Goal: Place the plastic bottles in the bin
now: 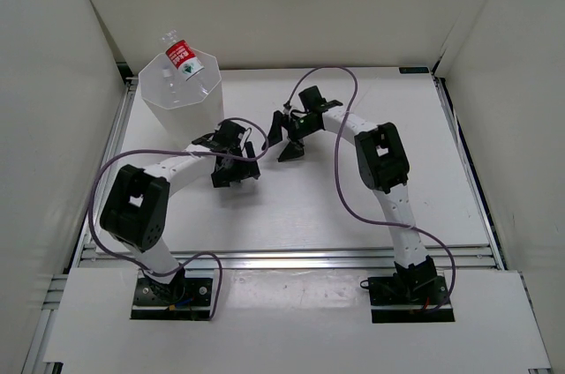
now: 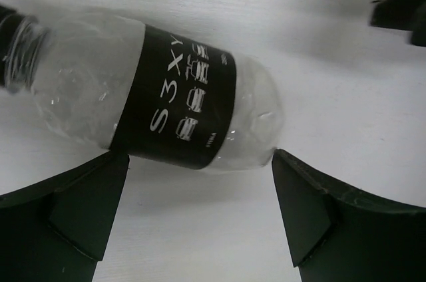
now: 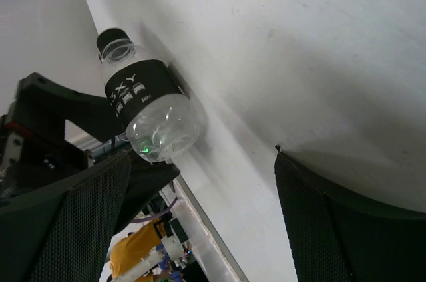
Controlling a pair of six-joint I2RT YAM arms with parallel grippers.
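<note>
On the table [image 1: 309, 206] between the two arms, close under the left wrist, lies the black-labelled bottle [image 2: 180, 102] on its side, its black cap [image 3: 113, 37] and threaded neck toward one end and its rounded base toward the right wrist camera. It looks empty, so it should be very light; the clear wall is thin and dimpled and will likely buckle under a hard squeeze, and being round and slick it may roll or squirt out of a loose hold. The best place to take it is probably across the labelled middle, where the band gives some friction and the body is widest, rather than at the tapering shoulder or the domed base. The left arm [image 1: 177, 167] is folded at the elbow and reaches toward the centre with its wrist low; the left arm's jaws stand wide apart, empty, with the bottle lying crosswise just beyond their tips and not yet between them. The right arm [image 1: 353, 127] arches over from the other side, and the right arm's jaws are also apart and hold nothing, the bottle some way ahead of them. At the far left stands the bin [image 1: 177, 100], a red-labelled bottle [image 1: 181, 58] poking above its rim.
</note>
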